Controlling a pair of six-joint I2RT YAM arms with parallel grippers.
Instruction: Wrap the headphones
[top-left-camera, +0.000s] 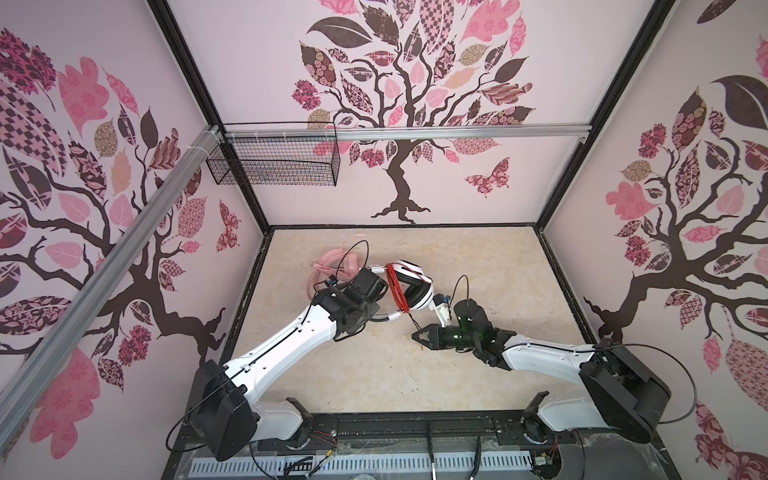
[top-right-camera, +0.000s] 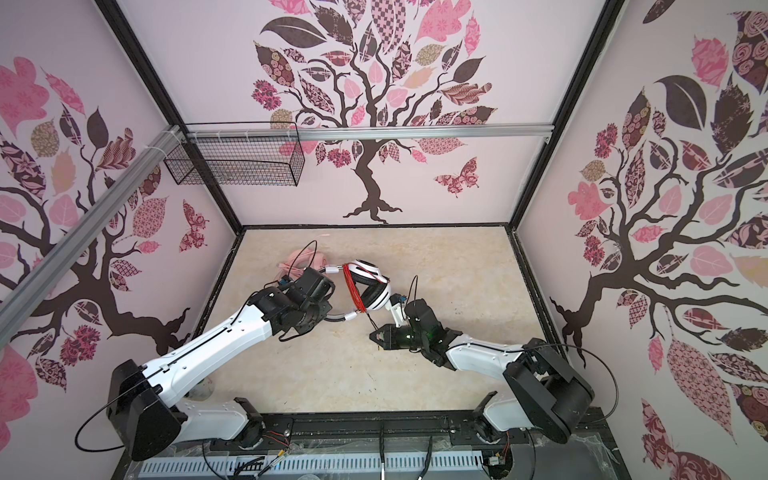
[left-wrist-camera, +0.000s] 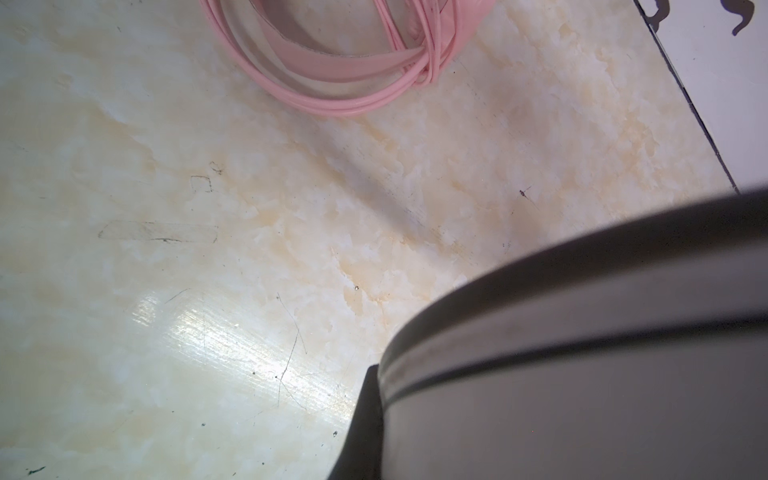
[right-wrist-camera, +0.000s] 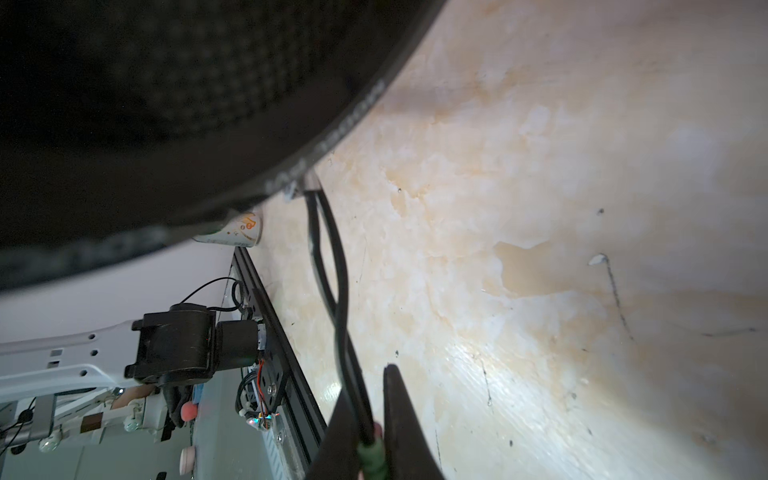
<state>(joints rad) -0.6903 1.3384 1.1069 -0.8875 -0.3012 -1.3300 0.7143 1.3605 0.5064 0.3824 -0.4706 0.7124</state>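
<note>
Mid-frame in both top views: white-black headset, red cable wound in tight loops across it. L gripper is closed, prob. on the headset's grey band, but the grip pt is hidden from above. R gripper, lower right of the headset, pinches the black lead just above its green plug. Pink headset w/ coiled cable lies upper left of it on the table
</note>
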